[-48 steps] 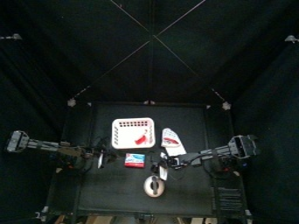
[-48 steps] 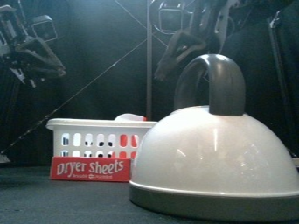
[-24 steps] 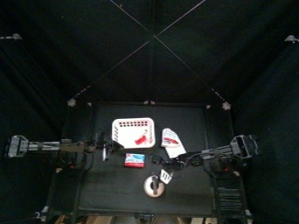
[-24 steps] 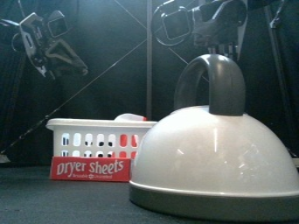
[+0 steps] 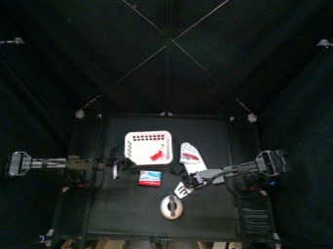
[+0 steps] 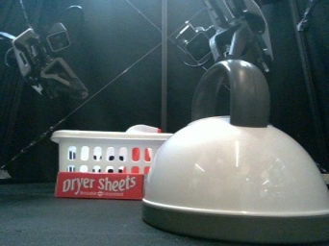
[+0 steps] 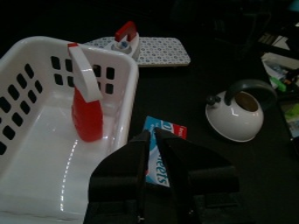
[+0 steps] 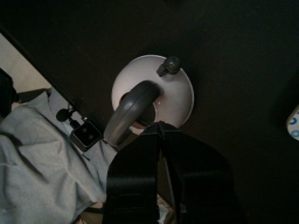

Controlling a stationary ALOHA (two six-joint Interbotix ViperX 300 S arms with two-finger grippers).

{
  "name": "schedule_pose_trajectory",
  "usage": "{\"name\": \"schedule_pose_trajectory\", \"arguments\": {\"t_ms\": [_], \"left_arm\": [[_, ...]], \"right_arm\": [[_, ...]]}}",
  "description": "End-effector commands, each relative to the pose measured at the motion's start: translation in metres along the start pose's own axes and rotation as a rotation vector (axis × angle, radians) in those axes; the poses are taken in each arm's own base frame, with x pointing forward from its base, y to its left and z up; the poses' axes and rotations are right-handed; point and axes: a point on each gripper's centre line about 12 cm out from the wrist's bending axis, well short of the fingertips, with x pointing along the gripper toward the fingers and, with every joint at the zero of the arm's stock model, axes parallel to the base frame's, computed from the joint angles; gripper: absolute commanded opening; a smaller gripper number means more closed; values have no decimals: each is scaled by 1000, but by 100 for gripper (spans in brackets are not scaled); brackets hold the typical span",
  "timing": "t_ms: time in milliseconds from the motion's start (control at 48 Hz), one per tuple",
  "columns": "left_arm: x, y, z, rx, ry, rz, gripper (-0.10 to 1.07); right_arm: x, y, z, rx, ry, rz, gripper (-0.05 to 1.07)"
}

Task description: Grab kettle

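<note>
Silvery kettle (image 8: 155, 87): rigid, smooth, likely slippery on the dome; best taken by the arched handle (image 8: 128, 109). Right fingers (image 8: 162, 140) narrow, empty, above it; left fingers' (image 7: 163, 175) gap unclear.

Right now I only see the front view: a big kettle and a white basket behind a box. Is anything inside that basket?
Observer: Yes. The basket holds a spray bottle with a red body and a white top.
Operator: Is anything hiding behind the kettle?
Observer: A long white item with red marks lies on the table beside the basket.
Operator: And is the claw up there ready to grab?
Observer: The right claw points down at the kettle near its handle, jaws together, holding nothing.
</note>
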Motion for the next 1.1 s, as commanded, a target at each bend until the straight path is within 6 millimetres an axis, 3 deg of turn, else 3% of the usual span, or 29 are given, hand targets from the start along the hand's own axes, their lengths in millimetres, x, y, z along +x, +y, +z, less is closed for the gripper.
{"name": "schedule_pose_trajectory", "arguments": {"t_ms": [0, 146, 354, 688, 917, 1083], "left_arm": [[0, -2, 3, -8, -12, -14, 60], [0, -7, 2, -35, -23, -43, 60], [-1, -14, 5, -34, -51, -88, 60], [-1, -14, 2, -36, -44, -88, 60], [-1, -14, 1, -36, -42, -87, 60], [-1, -13, 0, -37, -39, -85, 60]], "right_arm": [[-2, 21, -16, -14, -19, 39, 35], [10, 35, -36, 8, -26, 59, 35], [10, 45, -47, 13, -87, 49, 42], [14, 39, -45, 33, -210, -32, 59], [17, 44, -49, 14, -212, -37, 82], [25, 50, -48, 14, -207, -40, 84]]}}
